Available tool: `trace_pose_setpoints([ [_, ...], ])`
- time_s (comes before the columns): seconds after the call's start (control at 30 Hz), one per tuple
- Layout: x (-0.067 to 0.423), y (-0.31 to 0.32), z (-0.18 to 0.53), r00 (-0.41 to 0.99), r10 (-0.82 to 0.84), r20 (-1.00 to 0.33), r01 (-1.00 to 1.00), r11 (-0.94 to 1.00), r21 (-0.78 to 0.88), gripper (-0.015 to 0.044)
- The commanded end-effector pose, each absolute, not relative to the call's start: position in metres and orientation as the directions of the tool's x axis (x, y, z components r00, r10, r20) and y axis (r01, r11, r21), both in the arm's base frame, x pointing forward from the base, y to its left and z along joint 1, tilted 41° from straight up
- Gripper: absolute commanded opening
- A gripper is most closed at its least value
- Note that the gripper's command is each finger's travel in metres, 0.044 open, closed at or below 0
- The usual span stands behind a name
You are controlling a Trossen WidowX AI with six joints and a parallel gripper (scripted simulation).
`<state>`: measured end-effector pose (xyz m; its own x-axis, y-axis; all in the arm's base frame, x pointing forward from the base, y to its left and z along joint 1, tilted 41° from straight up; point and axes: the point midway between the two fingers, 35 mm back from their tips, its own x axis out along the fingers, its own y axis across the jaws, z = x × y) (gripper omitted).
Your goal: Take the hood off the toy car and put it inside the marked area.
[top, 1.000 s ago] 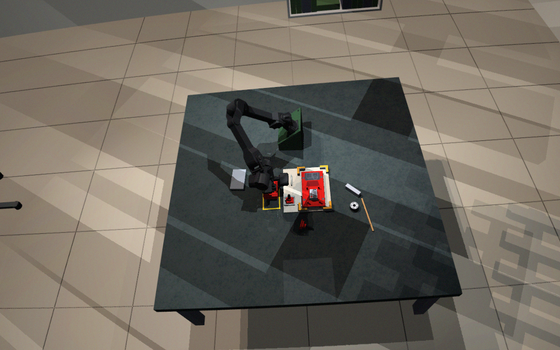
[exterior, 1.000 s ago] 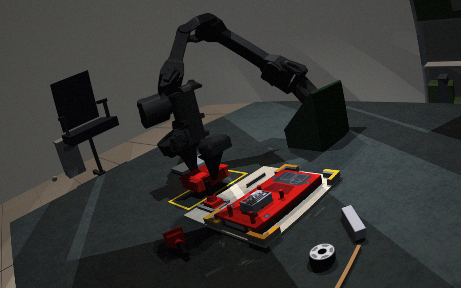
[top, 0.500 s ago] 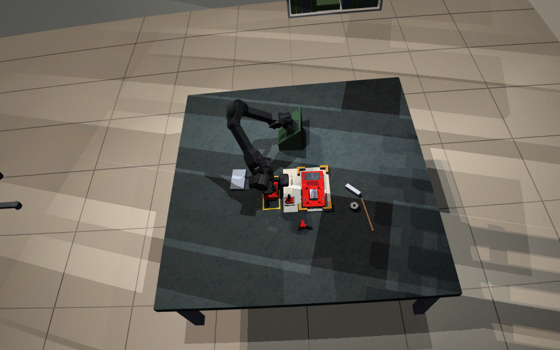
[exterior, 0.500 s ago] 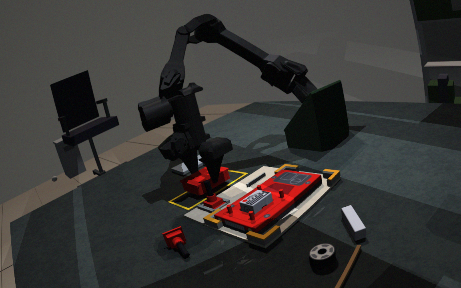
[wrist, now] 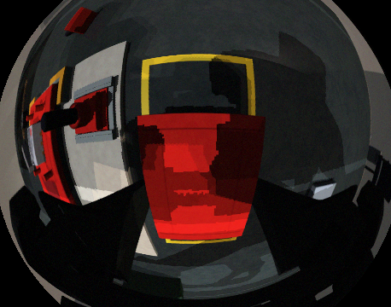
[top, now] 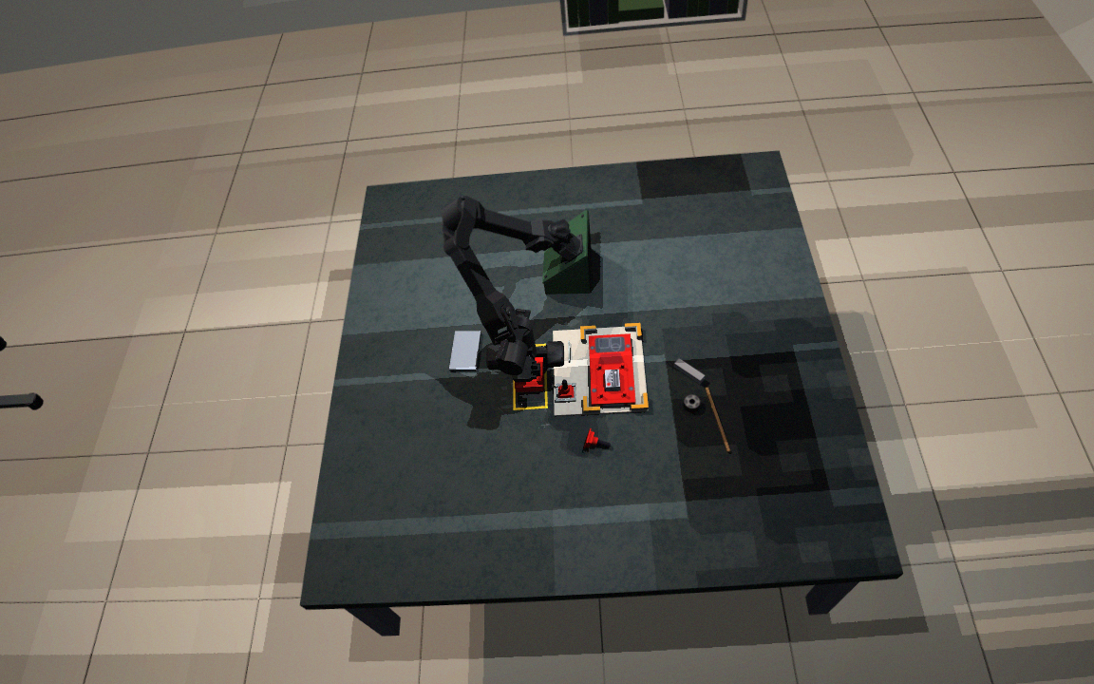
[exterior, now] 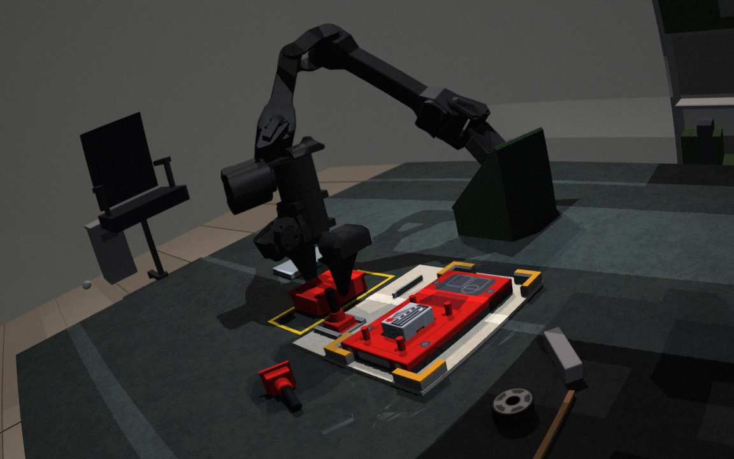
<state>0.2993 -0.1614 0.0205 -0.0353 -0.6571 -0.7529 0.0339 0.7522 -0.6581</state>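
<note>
My gripper is shut on the red hood, one finger on each side. It holds the hood level and very low over the table, inside the yellow marked area. I cannot tell whether the hood touches the table. The red toy car lies on a white board just right of the marked area, with its grey engine block bare.
A red peg part stands on the board beside the marked area. Another red part lies in front. A grey block, a wheel and a stick lie to the right. A grey plate lies to the left.
</note>
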Motion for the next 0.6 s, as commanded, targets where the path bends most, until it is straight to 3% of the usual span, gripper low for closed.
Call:
trace_pose_setpoints([
  [0.0,0.2986,-0.1636,0.0185,-0.037,-0.656,-0.754,0.031,0.753,-0.657,0.0],
  [0.1,0.2985,-0.1643,0.0177,-0.037,-0.656,-0.754,0.031,0.753,-0.657,0.0],
  [0.57,0.2991,-0.1627,0.0191,-0.036,-0.657,-0.753,0.034,0.752,-0.658,0.0368],
])
